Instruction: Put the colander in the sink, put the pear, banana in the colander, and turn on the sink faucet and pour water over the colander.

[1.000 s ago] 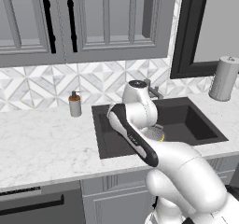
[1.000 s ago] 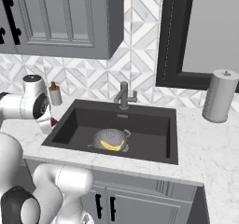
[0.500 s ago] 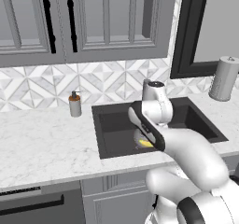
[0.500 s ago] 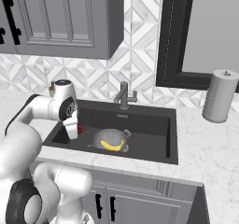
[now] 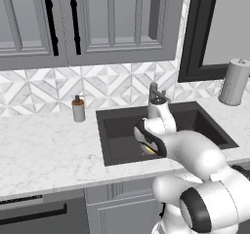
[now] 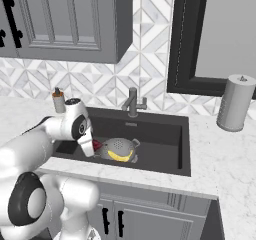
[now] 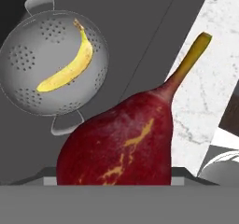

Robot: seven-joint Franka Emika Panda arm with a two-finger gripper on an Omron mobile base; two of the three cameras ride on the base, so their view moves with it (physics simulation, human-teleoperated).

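Dark grey and wide, the sink (image 6: 165,144) lay under your pincer (image 6: 93,146), which hung inside the basin by its near-left rim. No brand, label or writing could be read anywhere.

Bare basin floor stretched well beyond the pincer toward the far right wall, and the marble counter (image 5: 44,150) edged the basin close behind it. The sink faucet (image 6: 132,101) stood on the far rim, well apart from the pincer.

The colander (image 7: 53,62) sat on the sink floor just beside the pincer, ahead of it in the hand view, with open floor around its two loop handles. The banana (image 7: 70,66) lay curved inside it.

Your pincer stood widely spread and closed on the pear (image 7: 119,146), the dark red fruit pressed close to the hand camera, its stem pointing away toward the counter edge.
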